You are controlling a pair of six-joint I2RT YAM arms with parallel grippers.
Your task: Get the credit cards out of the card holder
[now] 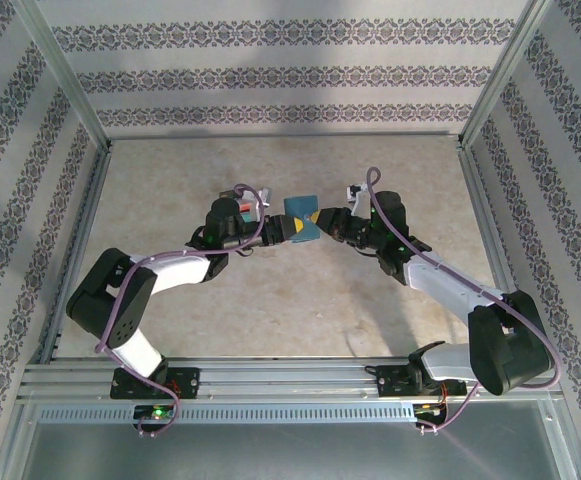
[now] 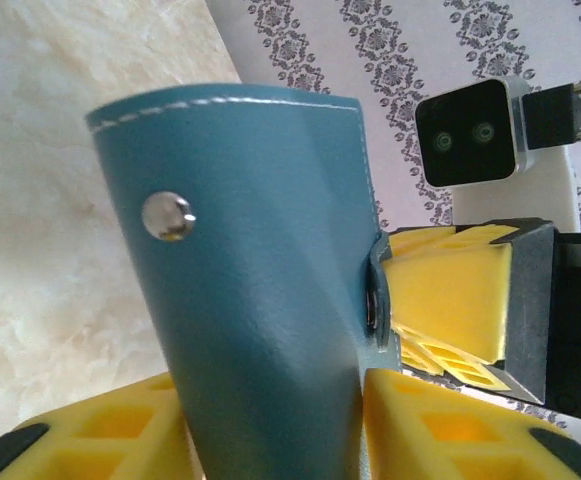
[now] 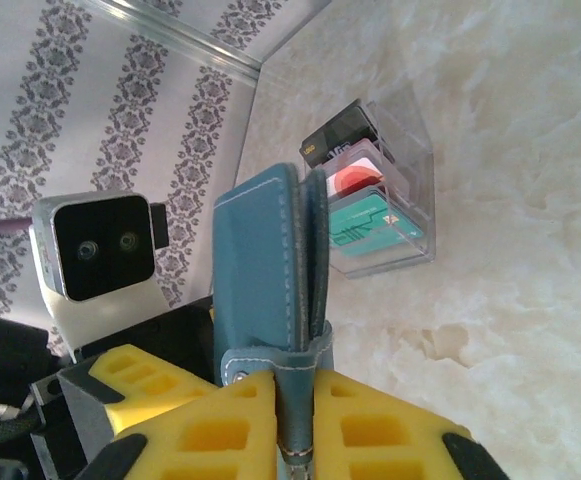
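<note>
Top external: card holder [image 1: 300,214] held up over the middle of the table [image 1: 270,330], between my two end effectors. Left end effector [image 1: 276,228] on one end, right end effector [image 1: 324,219] on the other.

Left wrist: left pads sit on either side of the holder; still closing, not yet clamped.

Right wrist: right pads pinched on the clasp tab [image 3: 292,365]. Covers barely ajar. Credit cards [image 3: 360,182], dark, red-and-white and teal, stand in a clear box [image 3: 410,140] on the table beyond. Any inside the holder: cannot tell.

Step, by my reading: open the clasp. To do it well: left holds the body firm, right peels the tab away with a short pull and no twist, so nothing slips.
</note>
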